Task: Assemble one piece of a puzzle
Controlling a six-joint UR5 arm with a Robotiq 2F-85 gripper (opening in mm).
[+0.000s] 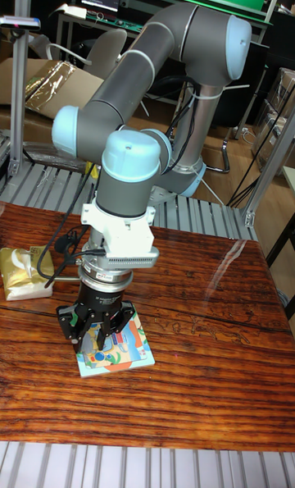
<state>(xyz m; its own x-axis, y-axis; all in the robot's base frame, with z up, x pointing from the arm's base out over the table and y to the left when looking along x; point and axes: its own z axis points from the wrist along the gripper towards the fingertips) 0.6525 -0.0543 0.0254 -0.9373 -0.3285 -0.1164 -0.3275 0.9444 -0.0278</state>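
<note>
- Pincer (102, 334) first: it hangs low over the puzzle board, its black fingers (85, 324) spread apart with colored pieces showing between them, so it reads as open; whether the tips touch the puzzle or pinch a piece I cannot tell from this angle.
- UR5 arm (139, 78), the biggest thing in view, arches from its base at the far table edge forward and down, grey with pale blue joint caps, its wrist pointing straight down at the tabletop.
- Wooden table (205, 332), dark reddish and glossy, spans the picture, with ribbed metal strips along its far and near edges.
- White camera mount (123, 238) sits on the wrist just above the black gripper body, and a black cable (61, 246) loops from it out to the left.
- Puzzle board (119, 353) lies flat on the table directly under the pincer, left of the table's center; it is a small square tile with a pale border and a picture in blue, orange and green, partly hidden by the fingers.
- Gold packet (23, 273) lies at the table's left edge, well apart from the puzzle, with the cable's loop crossing its right side.
</note>
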